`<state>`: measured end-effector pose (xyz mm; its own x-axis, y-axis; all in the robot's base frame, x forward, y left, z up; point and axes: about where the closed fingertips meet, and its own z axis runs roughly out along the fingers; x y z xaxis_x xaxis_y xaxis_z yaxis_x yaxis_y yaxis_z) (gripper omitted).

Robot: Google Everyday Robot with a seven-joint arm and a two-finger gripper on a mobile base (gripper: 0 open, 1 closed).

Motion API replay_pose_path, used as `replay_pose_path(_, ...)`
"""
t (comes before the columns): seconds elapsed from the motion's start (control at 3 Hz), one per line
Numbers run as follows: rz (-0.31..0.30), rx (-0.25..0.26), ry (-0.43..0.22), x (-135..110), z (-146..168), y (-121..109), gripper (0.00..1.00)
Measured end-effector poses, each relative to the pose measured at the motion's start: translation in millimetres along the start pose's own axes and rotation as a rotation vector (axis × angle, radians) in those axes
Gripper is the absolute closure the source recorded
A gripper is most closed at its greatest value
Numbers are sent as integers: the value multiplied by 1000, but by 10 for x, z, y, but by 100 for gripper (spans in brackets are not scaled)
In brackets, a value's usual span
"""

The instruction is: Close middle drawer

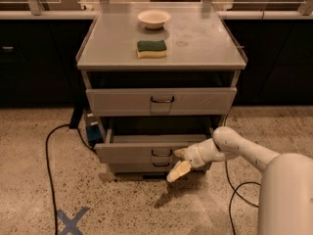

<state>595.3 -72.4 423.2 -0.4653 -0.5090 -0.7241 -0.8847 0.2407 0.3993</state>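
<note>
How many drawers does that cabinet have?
3: top drawer, up high; middle drawer, pulled out, gripper at its front; bottom drawer, lowest, mostly hidden.

A speckled terrazzo floor (127,204) fills the lower half under dim, warm light. A blue tape cross (71,221) lies at 7 o'clock, and a black cable (47,155) trails at 9 o'clock. Dark cupboards (34,62) under a pale counter (44,14) run along the back from 10 to 2 o'clock. A grey bench (205,43) stands at centre. The gripper (179,163) hangs just below centre, towards 5 o'clock.
</note>
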Motion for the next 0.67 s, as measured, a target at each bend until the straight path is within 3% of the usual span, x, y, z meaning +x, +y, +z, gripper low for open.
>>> replay_pose_path(0.33,61,12,-12,20,-127,-226,0)
replay_pose_path(0.67,71,75,-7,-194,-350,-561,0)
